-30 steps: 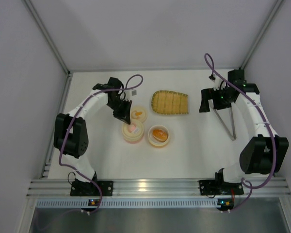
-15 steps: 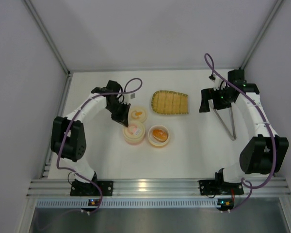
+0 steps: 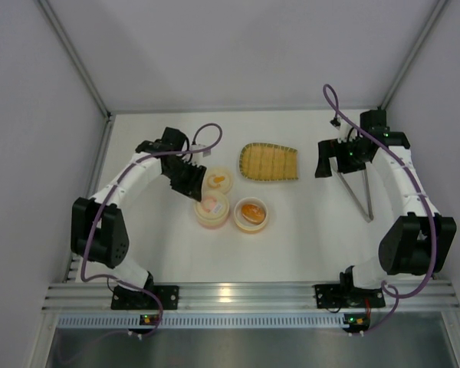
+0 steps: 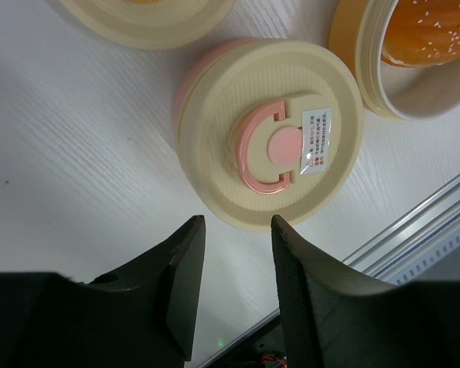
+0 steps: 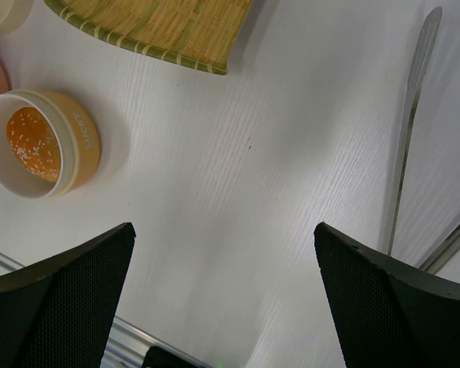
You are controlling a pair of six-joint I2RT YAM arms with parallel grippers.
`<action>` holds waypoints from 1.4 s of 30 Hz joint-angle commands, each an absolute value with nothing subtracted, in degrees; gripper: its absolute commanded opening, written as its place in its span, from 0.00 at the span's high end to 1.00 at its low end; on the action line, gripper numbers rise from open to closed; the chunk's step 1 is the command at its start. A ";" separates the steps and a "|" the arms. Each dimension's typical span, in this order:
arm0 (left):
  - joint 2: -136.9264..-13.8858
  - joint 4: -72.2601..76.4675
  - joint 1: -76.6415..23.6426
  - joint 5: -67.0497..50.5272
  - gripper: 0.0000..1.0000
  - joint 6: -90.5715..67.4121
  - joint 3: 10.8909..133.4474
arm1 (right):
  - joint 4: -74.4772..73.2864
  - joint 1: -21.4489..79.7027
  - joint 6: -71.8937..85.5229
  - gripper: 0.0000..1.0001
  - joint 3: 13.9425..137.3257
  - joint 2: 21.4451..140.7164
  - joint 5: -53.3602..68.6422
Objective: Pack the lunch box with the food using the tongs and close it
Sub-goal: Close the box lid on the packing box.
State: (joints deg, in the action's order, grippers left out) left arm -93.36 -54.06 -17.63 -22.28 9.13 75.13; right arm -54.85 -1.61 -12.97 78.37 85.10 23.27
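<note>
Robot lunch-packing trial: the tongs (image 3: 367, 211) lie flat on the white table (image 3: 307, 238) at the right side, untouched, their two thin arms meeting in a narrow V at the near end. The right wrist view shows one slim arm (image 5: 409, 115) running along the tabletop. The food sits well apart from them, left of centre. An orange rounded piece (image 3: 251, 211) speckled with pale seeds rests in an open orange-walled cup (image 5: 83, 142). Just beside that cup stands a pink container (image 3: 211, 208) capped with a cream lid (image 4: 268, 146) that carries a pink handle and a small label. Behind the two, a cream lid carries an orange-yellow handle.

The left gripper (image 4: 234, 226) hovers just short of the lidded pink container, jaws parted and nothing between them. The right gripper (image 5: 223, 238) hangs above bare table beside the tongs' far ends, its fingers (image 5: 61, 291) spread wide and gripping nothing.

A yellow ribbed tray (image 3: 269, 162) with a green rim lies between the two arms, toward the back of the table, near the cream lid.
</note>
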 commanded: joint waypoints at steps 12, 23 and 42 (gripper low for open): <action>-93.51 -53.00 -20.39 -22.32 0.47 5.98 76.55 | -52.47 -0.88 -13.18 0.01 78.05 82.79 23.99; -97.64 -52.12 -23.64 -18.29 0.45 4.31 77.52 | -52.47 -0.88 -13.36 0.01 77.78 82.79 24.87; -98.44 -50.10 -27.60 -8.26 0.86 3.25 76.37 | -51.68 -0.88 -13.53 0.01 76.73 82.44 24.79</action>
